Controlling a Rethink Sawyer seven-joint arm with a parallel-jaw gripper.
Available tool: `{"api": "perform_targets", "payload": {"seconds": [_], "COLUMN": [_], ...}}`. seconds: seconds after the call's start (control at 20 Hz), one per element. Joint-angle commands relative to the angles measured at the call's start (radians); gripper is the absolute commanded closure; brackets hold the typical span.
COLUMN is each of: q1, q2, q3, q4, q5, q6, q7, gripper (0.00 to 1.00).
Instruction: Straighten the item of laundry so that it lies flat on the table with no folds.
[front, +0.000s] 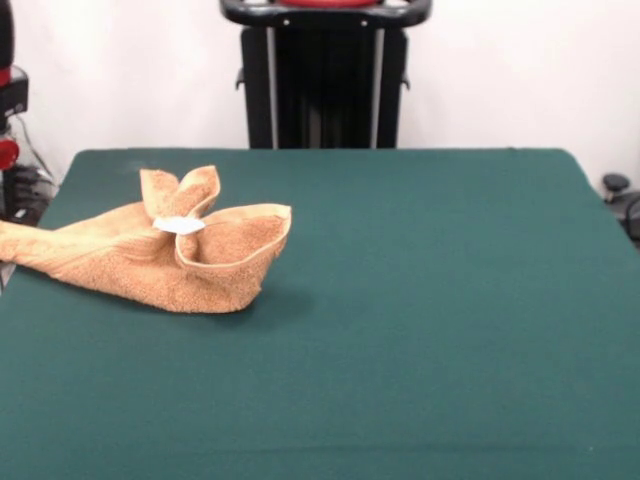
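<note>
While the orange-tan towel lies bunched at the left of the green table, its long axis runs leftward past the table edge; a white tag sits on top; no gripper shows, so its jaws cannot be judged.

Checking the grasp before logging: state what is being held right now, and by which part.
What is being held, and by which part, cannot be judged here. The orange-tan towel lies crumpled on the green table, one end past the table's edge, and no gripper appears in the front view.

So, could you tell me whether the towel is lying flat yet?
No. The towel is bunched, its edges curled up into a raised loop.
</note>
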Motion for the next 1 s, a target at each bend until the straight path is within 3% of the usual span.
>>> {"api": "perform_targets", "payload": {"seconds": [0.05,0.25,0.65,1.0], "q1": [0.052,0.043,-0.036,0.023], "q2": [0.035,0.013,0.002,-0.087], "q3": [0.161,0.172,0.235,0.184], "q4": [0.115,0.134,0.152,0.273], "q5": [0.001,0.015,0.057,0.073], "q6": [-0.001,0.019,0.115,0.093], "q7": [-0.273,-0.284,-0.416,-0.240], "gripper": [1.00,1.00,1.00,1.00]}}
